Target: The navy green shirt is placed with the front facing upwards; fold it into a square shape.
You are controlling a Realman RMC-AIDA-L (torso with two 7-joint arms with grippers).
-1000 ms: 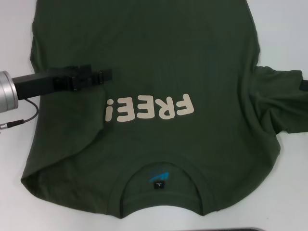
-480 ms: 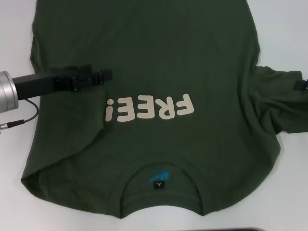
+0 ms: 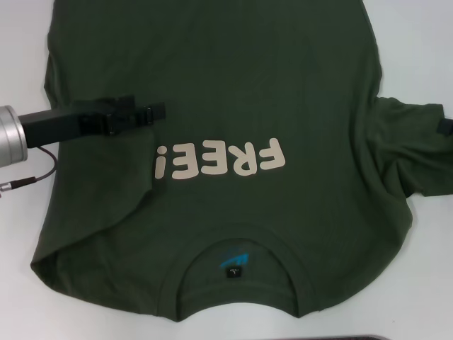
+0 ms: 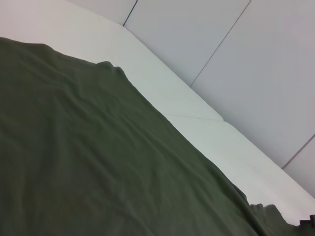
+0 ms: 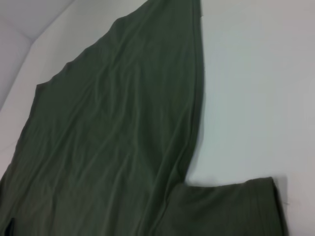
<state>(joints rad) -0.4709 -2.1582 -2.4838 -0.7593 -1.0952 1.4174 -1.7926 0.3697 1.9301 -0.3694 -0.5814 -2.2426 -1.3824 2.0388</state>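
Observation:
The navy green shirt [image 3: 269, 85] lies front up on the white table, with its cream "FREE!" lettering [image 3: 221, 160] in the middle and its collar [image 3: 283, 252] and neck label [image 3: 232, 272] at the near edge. On the left its side is folded in over the body [image 3: 92, 177]. My left gripper [image 3: 157, 112] reaches in from the left and sits low over the shirt, just left of and beyond the lettering. The right sleeve [image 3: 417, 156] lies spread out on the table. Only a black sliver of my right gripper [image 3: 446, 127] shows at the right edge, by that sleeve.
White table [image 3: 417, 42] surrounds the shirt on both sides. A thin cable [image 3: 35, 173] hangs from the left arm over the table. The wrist views show green cloth [image 4: 98, 162] [image 5: 108, 147], bare table [image 4: 162, 83] and grey wall panels [image 4: 236, 59] behind.
The black sliver of the right gripper moved slightly inward and back to the edge. The left gripper and the shirt have stayed where they were.

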